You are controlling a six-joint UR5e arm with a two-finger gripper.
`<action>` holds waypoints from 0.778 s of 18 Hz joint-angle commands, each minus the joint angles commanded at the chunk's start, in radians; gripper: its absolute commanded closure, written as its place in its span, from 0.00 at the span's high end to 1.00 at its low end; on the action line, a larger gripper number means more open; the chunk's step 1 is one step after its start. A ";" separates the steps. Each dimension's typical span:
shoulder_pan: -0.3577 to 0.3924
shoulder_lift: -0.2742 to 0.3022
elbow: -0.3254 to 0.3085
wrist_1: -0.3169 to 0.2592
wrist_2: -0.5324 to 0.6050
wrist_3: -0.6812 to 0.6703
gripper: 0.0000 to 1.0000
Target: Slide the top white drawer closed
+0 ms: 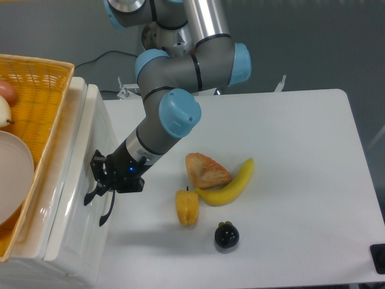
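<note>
The top white drawer [81, 180] stands at the left of the table, its tall glossy front panel pushed in flush against the cabinet body, with no gap showing. Its black curved handle [92, 194] sits on the panel. My gripper [98, 176] presses against the panel right at that handle, and its fingers look shut. A second black handle [107, 209], on the lower drawer front, shows just below the gripper.
A yellow wicker basket [37, 120] with a white bowl [12, 174] and fruit rests on top of the cabinet. On the table lie a yellow pepper [187, 207], a banana [231, 183], a croissant-like pastry [206, 170] and a dark round fruit [227, 235].
</note>
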 joint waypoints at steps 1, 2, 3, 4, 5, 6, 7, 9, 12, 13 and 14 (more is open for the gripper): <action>0.000 -0.002 0.000 0.005 0.000 0.000 0.00; 0.000 -0.003 0.000 0.005 0.000 0.000 0.00; 0.002 -0.005 0.002 0.005 0.000 0.003 0.02; 0.005 -0.006 0.002 0.005 0.002 0.006 0.14; 0.009 -0.008 0.003 0.006 0.005 0.009 0.21; 0.014 -0.014 0.006 0.006 0.009 0.017 0.30; 0.029 -0.015 0.008 0.006 0.014 0.028 0.35; 0.072 -0.014 0.014 0.006 0.014 0.050 0.47; 0.150 -0.009 0.035 0.008 0.015 0.084 0.61; 0.175 -0.009 0.043 0.006 0.017 0.090 0.68; 0.198 -0.009 0.052 0.008 0.024 0.103 0.84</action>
